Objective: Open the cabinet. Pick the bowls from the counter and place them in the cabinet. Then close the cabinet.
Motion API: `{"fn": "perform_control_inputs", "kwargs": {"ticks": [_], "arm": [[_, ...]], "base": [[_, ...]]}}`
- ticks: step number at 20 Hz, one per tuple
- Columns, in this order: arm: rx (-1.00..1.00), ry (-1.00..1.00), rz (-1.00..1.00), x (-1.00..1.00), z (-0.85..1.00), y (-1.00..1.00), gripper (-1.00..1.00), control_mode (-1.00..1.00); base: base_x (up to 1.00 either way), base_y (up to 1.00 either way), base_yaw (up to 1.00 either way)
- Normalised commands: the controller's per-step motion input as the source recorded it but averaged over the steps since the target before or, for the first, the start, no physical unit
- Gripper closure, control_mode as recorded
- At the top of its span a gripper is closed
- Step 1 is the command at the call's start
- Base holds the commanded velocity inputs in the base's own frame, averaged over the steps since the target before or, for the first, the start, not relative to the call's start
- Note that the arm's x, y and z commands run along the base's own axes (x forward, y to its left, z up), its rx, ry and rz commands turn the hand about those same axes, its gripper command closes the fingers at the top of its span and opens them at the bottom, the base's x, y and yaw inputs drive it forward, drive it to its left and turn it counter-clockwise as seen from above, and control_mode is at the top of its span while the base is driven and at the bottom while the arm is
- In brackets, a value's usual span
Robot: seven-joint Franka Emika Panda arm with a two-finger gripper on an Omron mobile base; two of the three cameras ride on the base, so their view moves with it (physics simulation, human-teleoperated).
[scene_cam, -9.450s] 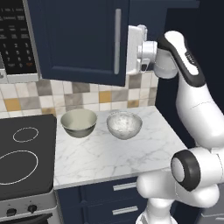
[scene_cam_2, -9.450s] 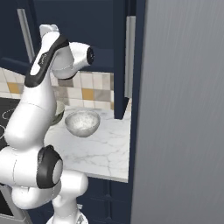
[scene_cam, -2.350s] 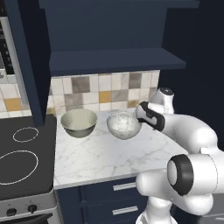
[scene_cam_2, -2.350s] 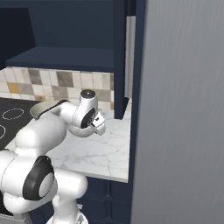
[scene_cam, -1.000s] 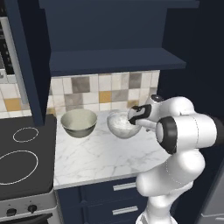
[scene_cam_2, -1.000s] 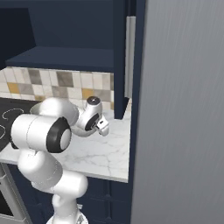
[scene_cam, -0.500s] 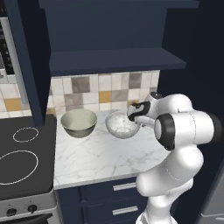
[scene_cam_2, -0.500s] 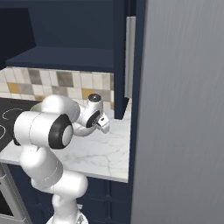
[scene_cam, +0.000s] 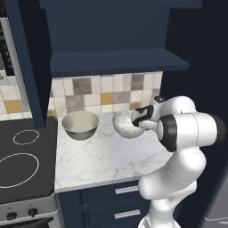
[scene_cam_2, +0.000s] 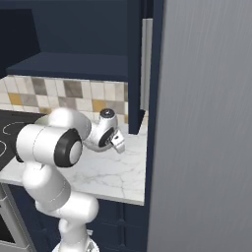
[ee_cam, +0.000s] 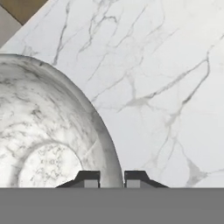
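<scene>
My left base camera sits behind me and to my left, looking forward and down across the marble counter (scene_cam: 102, 158), with my arm rising at the frame's lower right. My right base camera looks from behind on the other side, my arm at lower left; both share that counter (scene_cam_2: 113, 172) and the tiled backsplash (scene_cam: 107, 91). My hand camera looks close down on the marbled bowl (ee_cam: 48, 135).

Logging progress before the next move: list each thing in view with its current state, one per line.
cabinet: doors open, shelf bare.
marbled bowl: tilted and shifted from its place, rim between the hand's fingertips.
beige-grey bowl: upright on the counter, untouched, not yet shelved.
hand: closed on the marbled bowl's rim, one fingertip inside, one outside.
</scene>
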Motion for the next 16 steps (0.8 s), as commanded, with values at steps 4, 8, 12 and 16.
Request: {"fn": "perform_control_inputs", "kwargs": {"ticks": [4,8,12,16], "arm": [[0.05,-0.05,-0.36,-0.43,0.26,-0.31,1.00,-1.00],[0.05,-0.13,-0.30,-0.81,0.47,-0.04,1.00,-1.00],[0.00,-0.12,-0.10,-0.51,0.76,0.16,1.00,-1.00],[0.00,0.01,0.00,-0.18,1.00,0.01,1.00,-1.00]], "base": [[0.00,0.00,0.00],[0.00,0.00,0.00],[0.00,0.00,0.00],[0.00,0.00,0.00]]}}
